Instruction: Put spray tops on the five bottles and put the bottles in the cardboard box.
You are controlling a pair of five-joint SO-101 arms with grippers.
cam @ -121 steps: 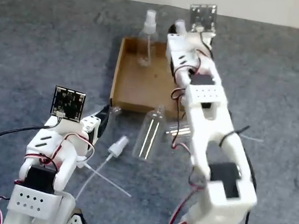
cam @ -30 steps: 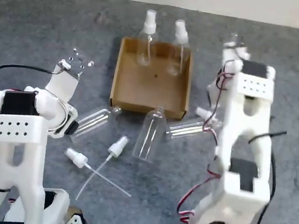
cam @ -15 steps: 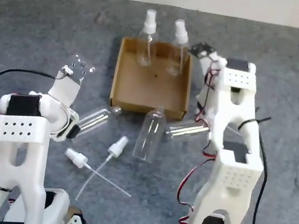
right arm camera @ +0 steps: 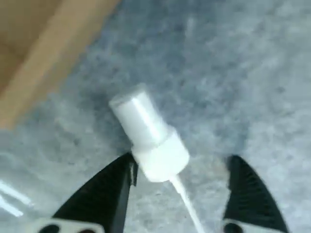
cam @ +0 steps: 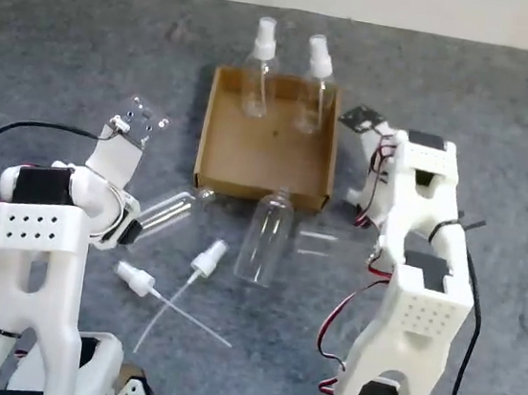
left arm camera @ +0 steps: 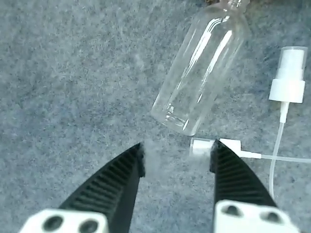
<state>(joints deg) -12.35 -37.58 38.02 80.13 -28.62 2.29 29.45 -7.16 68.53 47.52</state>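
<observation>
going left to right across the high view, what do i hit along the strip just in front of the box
left arm, slim bottle, wide bottle, faint bottle, right arm; the loose spray tops overlap the slim bottle, so left out

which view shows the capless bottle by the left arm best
The left wrist view: the bottle lies close, nearly whole, ahead of the open left gripper. The high view has the bottle small, between the left arm and the cardboard box. The right wrist view looks at a spray top instead.
</observation>
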